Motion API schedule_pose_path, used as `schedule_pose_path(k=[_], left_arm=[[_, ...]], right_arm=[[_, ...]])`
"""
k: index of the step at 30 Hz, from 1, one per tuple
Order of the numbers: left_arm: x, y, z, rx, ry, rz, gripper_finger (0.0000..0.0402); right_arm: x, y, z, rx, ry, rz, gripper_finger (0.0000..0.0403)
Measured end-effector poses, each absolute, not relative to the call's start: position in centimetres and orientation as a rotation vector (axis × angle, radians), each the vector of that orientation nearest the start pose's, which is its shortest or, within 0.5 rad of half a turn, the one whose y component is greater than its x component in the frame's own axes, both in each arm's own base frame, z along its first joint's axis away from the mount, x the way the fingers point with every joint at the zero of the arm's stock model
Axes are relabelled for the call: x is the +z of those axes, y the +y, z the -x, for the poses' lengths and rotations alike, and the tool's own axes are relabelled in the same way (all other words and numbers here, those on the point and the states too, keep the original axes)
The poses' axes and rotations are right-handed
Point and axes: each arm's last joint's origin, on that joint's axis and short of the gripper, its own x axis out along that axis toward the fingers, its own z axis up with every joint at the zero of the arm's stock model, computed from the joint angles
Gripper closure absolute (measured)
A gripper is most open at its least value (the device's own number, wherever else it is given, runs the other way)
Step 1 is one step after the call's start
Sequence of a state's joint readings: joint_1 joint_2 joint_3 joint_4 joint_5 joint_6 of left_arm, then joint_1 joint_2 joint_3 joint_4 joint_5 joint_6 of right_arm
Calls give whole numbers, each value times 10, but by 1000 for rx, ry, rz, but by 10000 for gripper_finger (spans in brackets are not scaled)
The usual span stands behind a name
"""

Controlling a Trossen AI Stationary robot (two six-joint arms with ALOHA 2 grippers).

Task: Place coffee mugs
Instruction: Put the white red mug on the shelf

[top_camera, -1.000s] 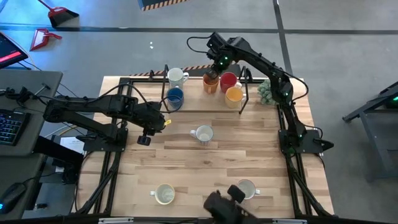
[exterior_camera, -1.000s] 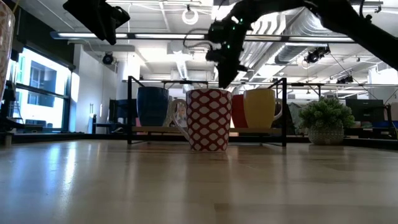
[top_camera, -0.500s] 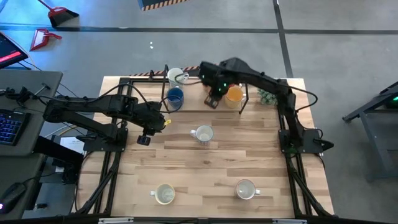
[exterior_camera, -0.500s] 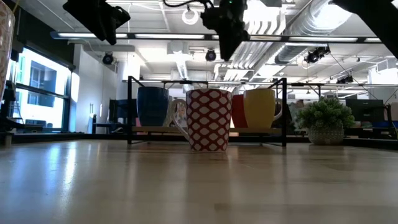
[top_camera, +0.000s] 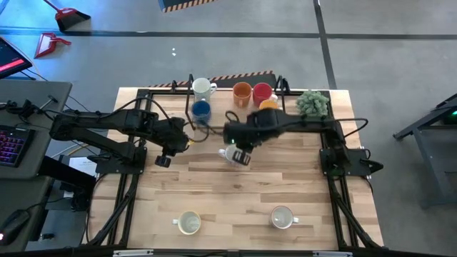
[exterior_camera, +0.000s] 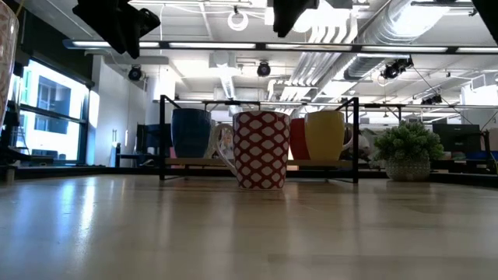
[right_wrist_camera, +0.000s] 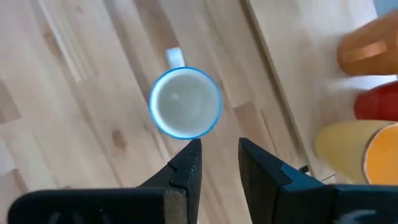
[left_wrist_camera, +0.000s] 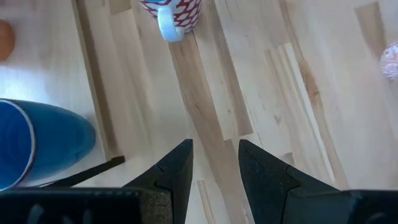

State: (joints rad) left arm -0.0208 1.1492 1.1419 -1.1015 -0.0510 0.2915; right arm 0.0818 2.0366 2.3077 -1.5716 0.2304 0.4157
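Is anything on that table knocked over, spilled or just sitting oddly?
Nothing stands out. All the mugs are upright: blue, white, orange, red and yellow by the rack, three more loose on the table. The potted plant stands upright too. No spills.

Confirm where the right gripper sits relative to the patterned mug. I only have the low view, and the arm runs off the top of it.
Observer: The right gripper hangs above the patterned mug, not centred on it, fingers apart with nothing between them.
Operator: Check the table's near end, behind my camera.
Observer: Two more mugs stand there near the front edge, the left white mug and the right white mug.
Operator: Report the left gripper.
Observer: The left gripper is open and empty over bare wood, beside the blue mug.
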Motion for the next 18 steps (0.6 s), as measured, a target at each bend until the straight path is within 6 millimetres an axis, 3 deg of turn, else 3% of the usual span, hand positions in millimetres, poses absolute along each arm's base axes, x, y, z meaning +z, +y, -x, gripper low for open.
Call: schedule_pose_path(k=[10, 18], left_arm=[[316, -2, -199, -83, 1111, -266, 282], [316, -2, -199, -71, 1112, -246, 282]], right_arm=[[367, 100, -374, -339, 1207, -130, 321], [324, 161, -385, -306, 1264, -73, 321]])
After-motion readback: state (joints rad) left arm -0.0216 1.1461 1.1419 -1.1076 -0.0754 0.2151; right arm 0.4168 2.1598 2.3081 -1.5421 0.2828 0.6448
